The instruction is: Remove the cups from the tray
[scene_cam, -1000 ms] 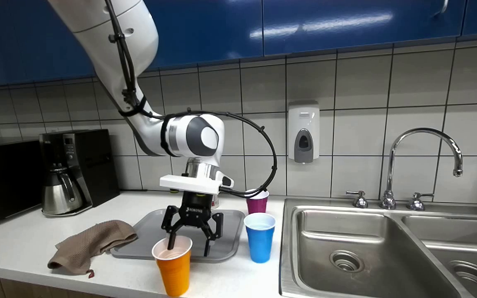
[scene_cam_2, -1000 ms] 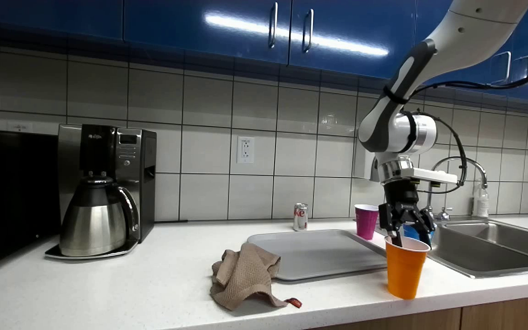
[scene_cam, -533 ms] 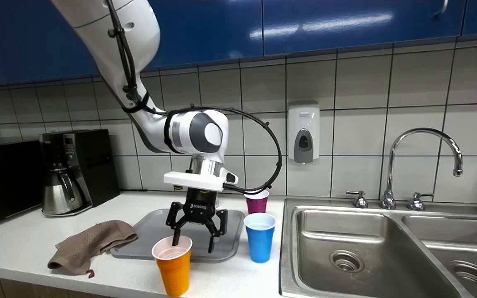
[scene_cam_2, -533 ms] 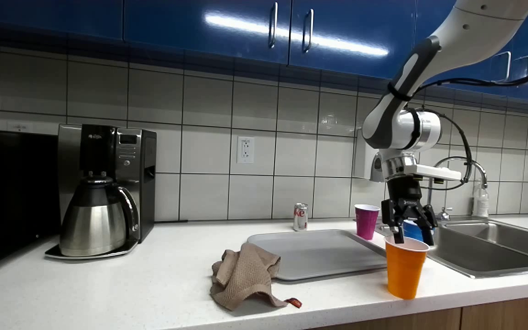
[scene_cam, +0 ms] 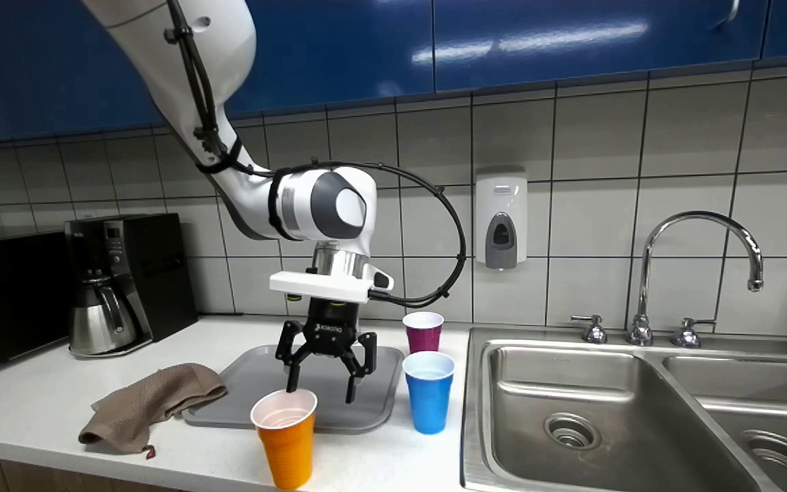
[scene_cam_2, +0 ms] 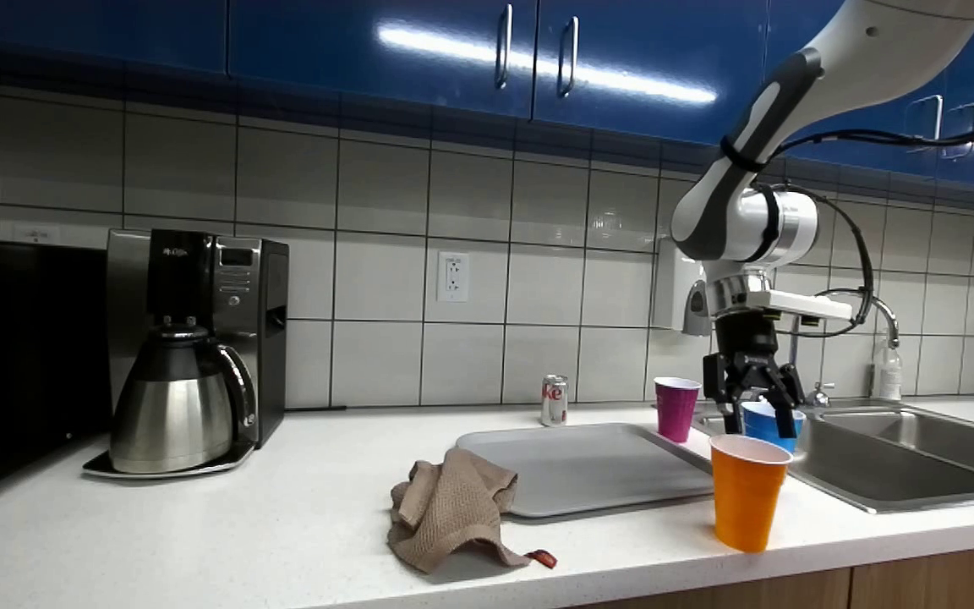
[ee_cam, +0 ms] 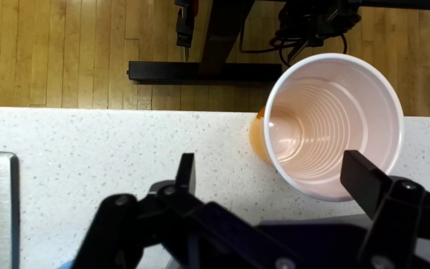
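Clearly the tool [scene_cam: 321, 394] is spread open, its two fingers [ee_cam: 362, 183] wide apart above the counter [scene_cam: 202, 447], on an arm [scene_cam: 226, 61] that is cut off at the top of both exterior views. The orange cup [scene_cam: 287, 444] stands upright on the counter at the bottom centre of an exterior view, hiding part of the near edge of the grey tray [scene_cam: 243, 393]. In the wrist view it sits upper right, one fingertip crossing its rim; whether they touch I cannot tell. The tray there is mostly lost behind the tool.

The blue cup [scene_cam: 429, 400] shows whole just right of the tray, though in an exterior view the same blue cup [scene_cam_2: 759, 420] is largely masked by the tool and the orange cup. The purple cup [scene_cam_2: 676, 414] stands upright by the tray's upper right corner; the gap between them is hard to judge.

A brown cloth [scene_cam_2: 453, 512] covers the tray's lower left corner, with a red scrap [scene_cam_2: 542, 558] beside it, too small to make out. The soda can's [scene_cam_2: 554, 400] lettering is partly turned away. At far left, a dark appliance [scene_cam_2: 22, 364] runs out of frame.
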### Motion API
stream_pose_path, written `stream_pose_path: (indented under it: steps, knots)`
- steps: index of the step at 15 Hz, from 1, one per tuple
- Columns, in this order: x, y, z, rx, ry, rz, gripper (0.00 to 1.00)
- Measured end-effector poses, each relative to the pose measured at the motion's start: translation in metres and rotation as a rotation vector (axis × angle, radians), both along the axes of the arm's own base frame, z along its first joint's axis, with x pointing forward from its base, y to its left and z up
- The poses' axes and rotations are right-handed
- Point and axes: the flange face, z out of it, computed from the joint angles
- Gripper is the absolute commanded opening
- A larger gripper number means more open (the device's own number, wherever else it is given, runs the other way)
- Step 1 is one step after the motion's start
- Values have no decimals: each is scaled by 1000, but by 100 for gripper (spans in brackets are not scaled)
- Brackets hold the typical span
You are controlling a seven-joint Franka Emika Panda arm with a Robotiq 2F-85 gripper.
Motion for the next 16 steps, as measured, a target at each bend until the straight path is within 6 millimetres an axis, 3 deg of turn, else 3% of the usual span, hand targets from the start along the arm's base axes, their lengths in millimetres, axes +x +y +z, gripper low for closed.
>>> stream_pose_path:
  steps: [16]
  knots:
    - [-13, 6, 57, -5, -114, 6, 100]
